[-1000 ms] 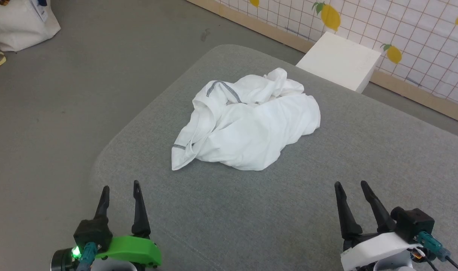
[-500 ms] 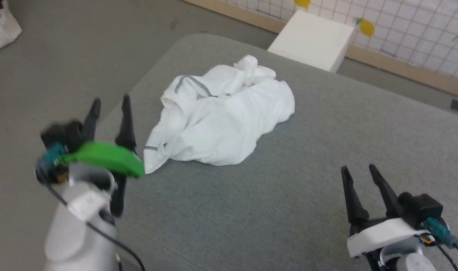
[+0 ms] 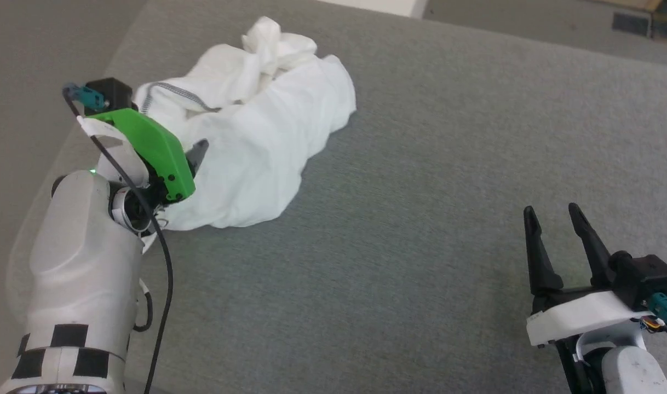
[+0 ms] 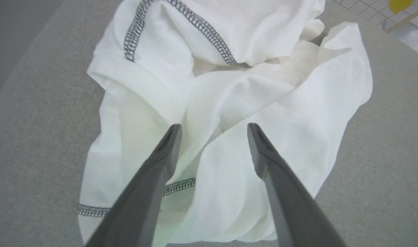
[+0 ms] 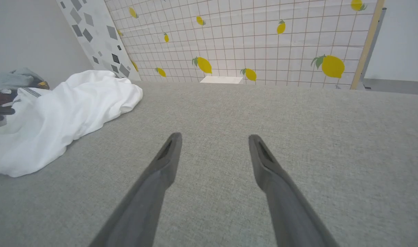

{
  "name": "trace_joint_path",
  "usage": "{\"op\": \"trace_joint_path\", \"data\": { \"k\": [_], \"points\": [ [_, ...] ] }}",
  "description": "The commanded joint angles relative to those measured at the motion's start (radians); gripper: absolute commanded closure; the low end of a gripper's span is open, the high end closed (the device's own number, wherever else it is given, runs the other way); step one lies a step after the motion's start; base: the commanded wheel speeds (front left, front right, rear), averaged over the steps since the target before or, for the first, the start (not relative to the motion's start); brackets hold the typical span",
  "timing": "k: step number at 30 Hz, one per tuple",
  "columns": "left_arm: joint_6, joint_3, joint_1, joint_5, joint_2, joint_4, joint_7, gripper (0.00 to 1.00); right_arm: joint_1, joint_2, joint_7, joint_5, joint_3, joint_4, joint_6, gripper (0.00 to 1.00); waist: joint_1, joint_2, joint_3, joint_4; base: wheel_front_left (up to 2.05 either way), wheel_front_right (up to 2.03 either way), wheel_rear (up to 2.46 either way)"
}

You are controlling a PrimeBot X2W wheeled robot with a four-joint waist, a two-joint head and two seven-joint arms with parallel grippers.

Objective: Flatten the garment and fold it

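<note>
Over the crumpled garment (image 3: 268,126) on the grey padded surface (image 3: 421,191), the left gripper (image 4: 213,126) hangs with jaws wide apart and empty. The right gripper (image 3: 551,209), well apart from the garment, is likewise spread and empty.

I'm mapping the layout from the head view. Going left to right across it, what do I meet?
Left forearm → white garment → right gripper. The left gripper overlaps the garment in that view, so it is left out.

left gripper (image 4: 213,126): green cover (image 3: 147,148), teal plug (image 3: 87,96), black cable (image 3: 170,262) | forearm (image 3: 81,246): pale, black squares | right gripper (image 3: 551,209): white cover (image 3: 580,317)
</note>
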Motion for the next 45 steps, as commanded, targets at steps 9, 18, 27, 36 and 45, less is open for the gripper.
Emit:
{"op": "trace_joint_path", "data": {
  "k": [9,18,27,36,45],
  "points": [
    [0.049,-0.015,0.007,-0.019,-0.01,0.09,0.096,0.0,-0.022,0.0,0.005,-0.007,0.009,-0.02,-0.001,0.0,-0.0002,0.0,0.127,-0.092,0.0,0.0,0.0],
    [0.089,0.021,0.008,0.003,-0.02,0.079,-0.219,1.0,-0.027,0.0,0.007,0.017,0.026,-0.005,-0.001,0.0,-0.0002,0.0,0.083,-0.052,0.0,0.0,0.0],
    [0.02,0.046,-0.152,-0.003,0.021,-0.012,-0.487,1.0,-0.026,0.0,-0.042,0.085,0.069,0.078,-0.001,0.0,-0.0002,0.0,-0.049,-0.07,0.0,0.0,0.0],
    [-0.014,-0.04,-0.404,-0.025,0.04,-0.138,-0.446,1.0,-0.02,0.0,-0.095,0.155,0.101,0.173,-0.001,0.0,-0.0002,0.0,-0.163,-0.198,0.0,0.0,0.0],
    [-0.015,-0.09,-0.563,-0.059,0.007,-0.169,-0.393,1.0,-0.014,0.0,-0.116,0.186,0.101,0.222,-0.001,0.0,-0.0002,0.0,-0.2,-0.343,0.0,0.0,0.0]
  ]
}}
